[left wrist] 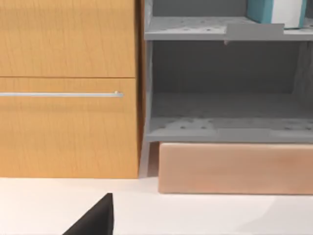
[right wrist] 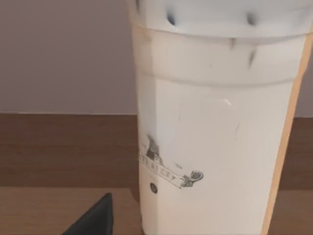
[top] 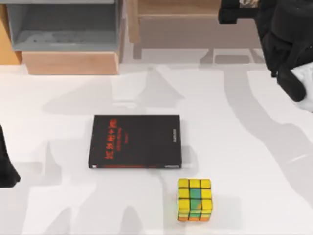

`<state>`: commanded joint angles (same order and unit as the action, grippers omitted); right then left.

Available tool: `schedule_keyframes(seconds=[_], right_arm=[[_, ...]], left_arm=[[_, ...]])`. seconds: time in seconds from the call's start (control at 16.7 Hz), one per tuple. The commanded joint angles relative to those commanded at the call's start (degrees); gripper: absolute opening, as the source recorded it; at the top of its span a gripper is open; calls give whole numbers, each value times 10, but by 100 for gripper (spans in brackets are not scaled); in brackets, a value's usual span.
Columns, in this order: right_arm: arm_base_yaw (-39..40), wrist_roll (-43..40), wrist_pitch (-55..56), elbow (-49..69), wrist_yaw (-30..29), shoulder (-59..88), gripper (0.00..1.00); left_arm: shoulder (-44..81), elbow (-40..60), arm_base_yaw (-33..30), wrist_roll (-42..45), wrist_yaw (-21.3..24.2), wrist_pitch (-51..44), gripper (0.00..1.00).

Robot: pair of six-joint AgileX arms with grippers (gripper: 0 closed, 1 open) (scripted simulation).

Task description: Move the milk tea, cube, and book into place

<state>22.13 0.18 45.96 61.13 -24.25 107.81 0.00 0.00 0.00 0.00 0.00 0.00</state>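
Looks like the milk tea step is on: the right arm point(top: 283, 44) is up at the table's 1 o'clock corner, and its wrist view has the milk tea point(right wrist: 215, 137) cup upright and very close on a brown wooden surface, though I can't tell if that gripper is clamped on it or apart. The cube point(top: 194, 199) sits at 5 o'clock just off the black book point(top: 134, 141), so it probably goes next. The left arm point(top: 7, 161) is parked at 9 o'clock facing the shelf unit point(left wrist: 225, 127), fingers' state unclear; the light blue book point(left wrist: 274, 11) is on an upper shelf.

The milk tea cup point(right wrist: 215, 137) is cut off top and bottom in the right wrist view. The light blue book point(left wrist: 274, 11) on the shelf point(left wrist: 225, 30) is cropped. Black book's point(top: 134, 142) red lettering is unreadable.
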Motion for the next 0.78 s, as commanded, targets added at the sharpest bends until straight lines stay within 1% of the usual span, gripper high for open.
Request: schedule_keyframes(seconds=[0.48, 0.78], right_arm=[[-2, 1, 2, 14, 0, 14, 100], [-19, 0, -30, 119, 17, 84, 100]], left_arm=[[0, 0, 0, 0, 0, 0, 100], [0, 0, 0, 0, 0, 0, 100]])
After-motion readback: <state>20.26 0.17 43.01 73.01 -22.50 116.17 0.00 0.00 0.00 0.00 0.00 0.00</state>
